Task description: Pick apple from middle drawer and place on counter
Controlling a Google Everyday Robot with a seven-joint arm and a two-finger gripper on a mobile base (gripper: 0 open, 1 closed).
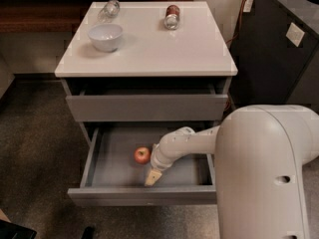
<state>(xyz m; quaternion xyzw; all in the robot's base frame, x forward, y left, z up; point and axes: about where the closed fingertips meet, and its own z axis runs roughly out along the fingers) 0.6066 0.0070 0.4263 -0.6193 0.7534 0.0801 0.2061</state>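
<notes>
Open middle drawer (117, 144), arm (192, 140) bent down inside, tool (152, 178) beside apple (142, 155), grip unclear.

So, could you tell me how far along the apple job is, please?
Done: the middle drawer is open. In hand: the gripper is inside it, beside the apple, which lies on the drawer floor. Left: grasping, lifting, placing it on the counter.

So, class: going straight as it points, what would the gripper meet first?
The gripper, inside the middle drawer, would likely meet its floor by the front wall, not the apple; depth unclear.
</notes>
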